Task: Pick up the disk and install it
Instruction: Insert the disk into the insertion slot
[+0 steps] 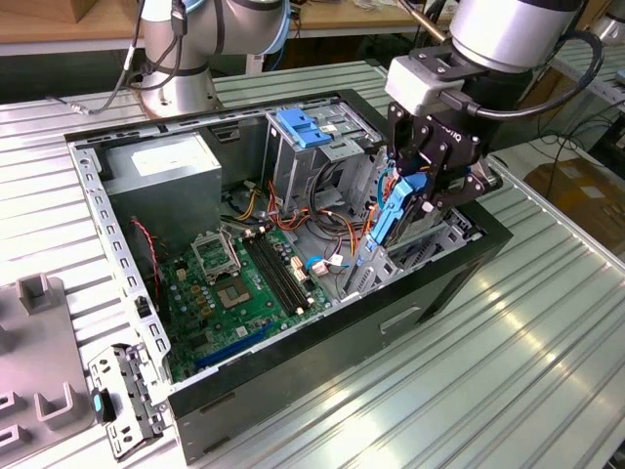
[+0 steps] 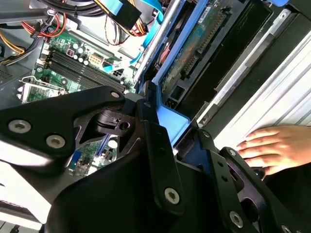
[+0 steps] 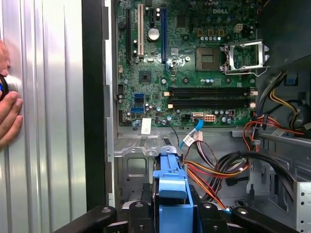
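- The gripper is clenched on the disk; its black fingers press the blue rail from both sides.
- The disk stands on its edge, a little tilted. Its lower end reaches down into the metal bay at the end of the case on the exterior view's right.
- I cannot tell whether the disk already sits fully in the bay.
- In the first wrist view the blue end of the disk is between the fingers, above bundles of red, yellow and black wires.
- The motherboard lies flat on the bottom of the open case, beside the bay.
- The cage with a blue latch stands near the gripper, on the side of the exterior view's left.
- The grey power supply is in the far corner of the case.
- A person's hand rests on the ribbed table just outside the case wall.
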Controlling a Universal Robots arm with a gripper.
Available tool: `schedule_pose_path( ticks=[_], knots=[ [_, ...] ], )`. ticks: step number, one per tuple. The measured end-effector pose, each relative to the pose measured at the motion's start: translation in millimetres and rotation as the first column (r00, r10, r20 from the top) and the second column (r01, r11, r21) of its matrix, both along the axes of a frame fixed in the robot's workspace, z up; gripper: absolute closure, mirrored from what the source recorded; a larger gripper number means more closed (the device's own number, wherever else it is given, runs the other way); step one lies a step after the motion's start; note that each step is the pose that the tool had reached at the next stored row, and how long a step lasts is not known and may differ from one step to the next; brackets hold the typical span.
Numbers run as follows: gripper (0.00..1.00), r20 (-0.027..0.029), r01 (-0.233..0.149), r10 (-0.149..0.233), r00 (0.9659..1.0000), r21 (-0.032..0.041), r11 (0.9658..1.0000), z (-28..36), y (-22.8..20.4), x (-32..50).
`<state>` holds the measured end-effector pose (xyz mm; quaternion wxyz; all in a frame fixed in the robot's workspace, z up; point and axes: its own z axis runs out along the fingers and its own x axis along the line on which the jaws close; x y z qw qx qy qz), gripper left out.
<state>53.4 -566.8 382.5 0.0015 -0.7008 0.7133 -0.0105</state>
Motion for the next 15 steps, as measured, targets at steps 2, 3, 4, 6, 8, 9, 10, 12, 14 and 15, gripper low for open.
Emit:
schedule_pose_path(
  ticks=[2, 3, 4, 6, 8, 9, 10, 12, 14, 15],
  knots=[
    [0.63, 0.0, 0.0, 0.0, 1.0, 0.0001, 1.0, -5.7, -0.4, 0.0],
    [0.63, 0.0, 0.0, 0.0, 1.0, 0.0001, 1.0, -6.5, -0.4, 0.0],
    [0.63, 0.0, 0.0, 0.0, 1.0, -0.0002, 1.0, -6.6, -0.4, 0.0],
    [0.63, 0.0, 0.0, 0.0, 1.0, 0.0, 1.0, -6.9, -0.5, 0.0],
    [0.63, 0.0, 0.0, 0.0, 1.0, 0.0, 1.0, -7.1, -0.5, 0.0],
    [0.63, 0.0, 0.0, 0.0, 1.0, -0.0004, 1.0, -7.1, -0.5, 0.0],
    [0.62, 0.0, 0.0, 0.0, 1.0, -0.0001, 1.0, -7.3, -0.5, 0.0],
    [0.55, 0.0, 0.0, 0.0, 1.0, 0.0, 1.0, -7.5, -0.5, 0.0],
    [0.55, 0.0, 0.0, 0.0, 1.0, -0.0001, 1.0, -7.8, -0.6, 0.0],
    [0.55, 0.0, 0.0, 0.0, 1.0, 0.0, 1.0, -7.9, -0.6, 0.0]
  ],
)
